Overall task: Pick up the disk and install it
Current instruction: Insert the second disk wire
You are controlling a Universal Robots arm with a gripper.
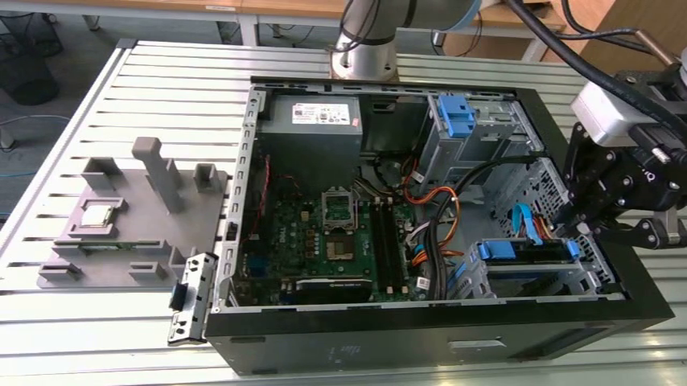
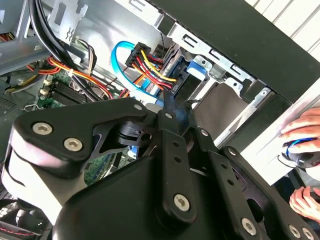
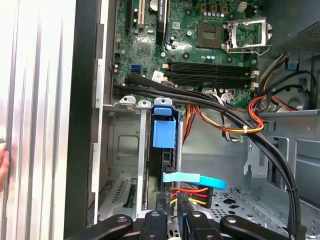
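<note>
Exterior view, lower right: the disk (image 1: 523, 251) sits in the case's drive bay with cables at its end, stiff, fairly heavy, likely best gripped by its blue rails, while the hand (image 1: 577, 227) hovers beside it, fingers slightly open, holding nothing.

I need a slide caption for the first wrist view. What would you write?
Gripper poised at the cabled end of the disk, seated on edge in the computer case's drive cage beside the motherboard.
</note>
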